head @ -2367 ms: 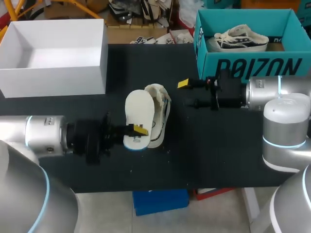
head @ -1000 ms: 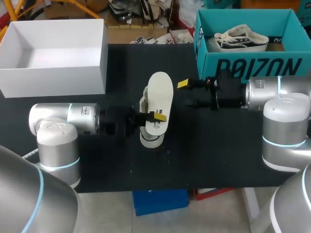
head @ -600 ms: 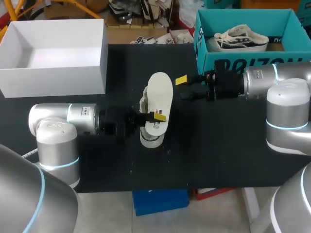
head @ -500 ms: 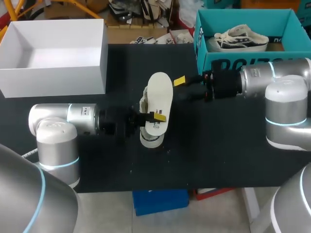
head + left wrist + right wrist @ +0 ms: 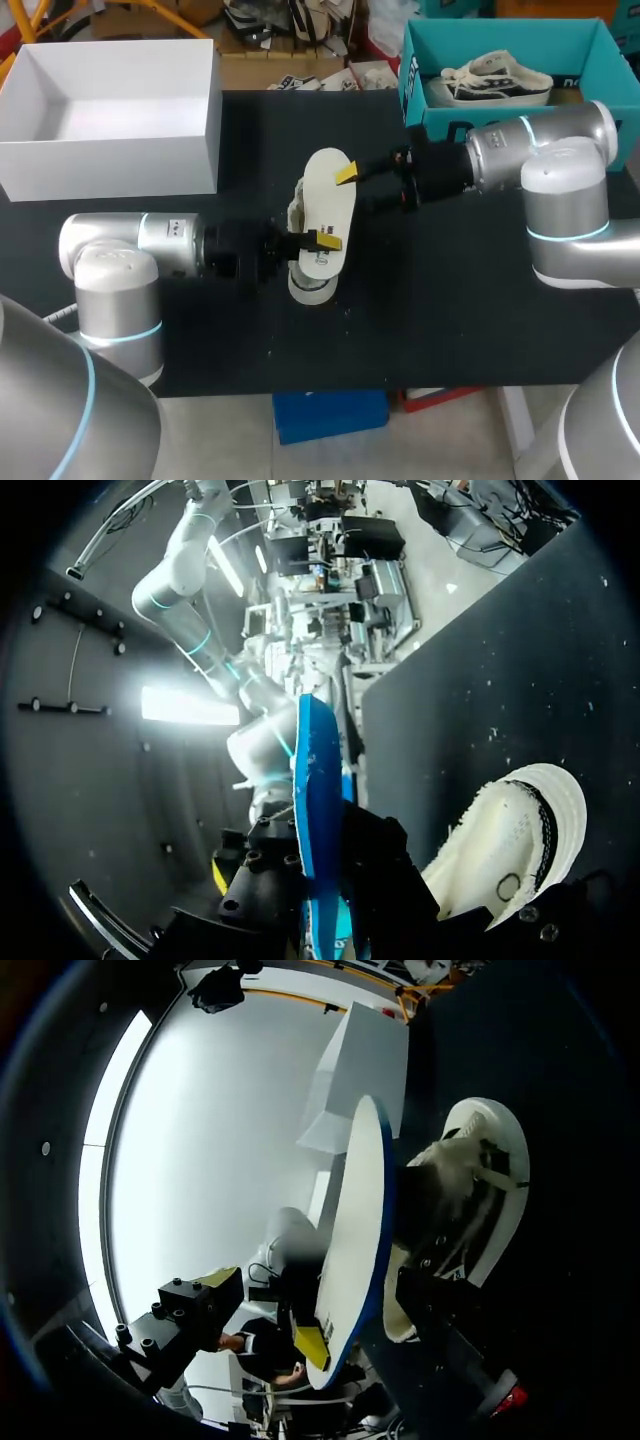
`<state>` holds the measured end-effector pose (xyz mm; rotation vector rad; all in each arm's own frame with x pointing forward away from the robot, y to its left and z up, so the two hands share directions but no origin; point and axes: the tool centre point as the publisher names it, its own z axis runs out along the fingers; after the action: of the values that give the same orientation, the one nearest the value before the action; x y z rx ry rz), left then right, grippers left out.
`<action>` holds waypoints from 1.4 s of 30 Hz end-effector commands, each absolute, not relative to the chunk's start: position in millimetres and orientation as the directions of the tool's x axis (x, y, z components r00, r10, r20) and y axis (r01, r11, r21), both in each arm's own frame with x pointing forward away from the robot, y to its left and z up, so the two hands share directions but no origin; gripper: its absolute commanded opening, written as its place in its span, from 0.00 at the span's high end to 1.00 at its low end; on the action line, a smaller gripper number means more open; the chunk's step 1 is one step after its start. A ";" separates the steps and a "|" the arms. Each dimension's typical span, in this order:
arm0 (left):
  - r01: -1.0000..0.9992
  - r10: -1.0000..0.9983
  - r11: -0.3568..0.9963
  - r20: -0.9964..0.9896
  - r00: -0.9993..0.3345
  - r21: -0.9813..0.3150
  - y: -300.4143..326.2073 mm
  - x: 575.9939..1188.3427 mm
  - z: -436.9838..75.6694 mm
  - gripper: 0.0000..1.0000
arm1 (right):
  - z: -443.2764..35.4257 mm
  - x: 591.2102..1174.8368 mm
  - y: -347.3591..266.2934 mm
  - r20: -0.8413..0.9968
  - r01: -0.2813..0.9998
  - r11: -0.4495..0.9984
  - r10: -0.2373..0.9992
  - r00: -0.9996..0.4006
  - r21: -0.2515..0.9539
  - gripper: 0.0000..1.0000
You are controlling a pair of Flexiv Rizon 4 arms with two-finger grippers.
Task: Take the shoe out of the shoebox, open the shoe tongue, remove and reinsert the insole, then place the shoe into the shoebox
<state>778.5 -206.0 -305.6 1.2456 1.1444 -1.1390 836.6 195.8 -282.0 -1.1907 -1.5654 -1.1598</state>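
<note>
**Insole held level above the shoe, offered to the second arm**
The left gripper (image 5: pixel 303 243) pinches the insole (image 5: pixel 330 205) by its near end, holding it level, probably so the free end is presented to the right gripper (image 5: pixel 352 186). That gripper's fingers are spread wide on either side of the insole, not clamped. The shoe (image 5: pixel 298 214) lies beneath the insole, midway between the table's (image 5: pixel 450 300) side edges, handy for reinsertion. The teal shoebox (image 5: pixel 415 100) sits at the far right corner.

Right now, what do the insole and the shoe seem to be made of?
Insole: probably foam, with a matte cream face and a blue edge; it is held out as a thin, flat sheet without drooping. Shoe: the upper looks like off-white fabric, judging by its frayed, fuzzy rim; the smooth white sole is likely rubber.
</note>
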 end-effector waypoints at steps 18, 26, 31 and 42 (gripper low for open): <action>0.996 0.003 0.009 -0.996 0.092 0.092 -207.4 777.4 -305.7 1.00 | -296.6 829.9 221.7 0.978 0.992 0.072 0.172 -0.119 0.108 0.45; 0.996 0.003 0.009 -0.996 0.092 0.092 -207.4 777.4 -305.7 1.00 | -301.3 830.1 223.6 0.981 0.994 0.063 0.165 -0.101 0.092 0.60; 0.996 0.003 0.009 -0.996 0.092 0.092 -207.4 777.4 -305.7 1.00 | -304.0 831.0 221.0 0.981 0.996 0.035 0.170 -0.092 0.087 1.00; 0.996 0.003 0.009 -0.996 0.092 0.092 -207.4 777.4 -305.7 1.00 | -305.9 832.7 219.3 0.981 0.996 0.022 0.169 -0.094 0.092 1.00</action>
<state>778.2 -205.8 -305.9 1.2457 1.1436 -1.1399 834.5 218.3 -305.8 -1.2743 -1.4124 -1.1800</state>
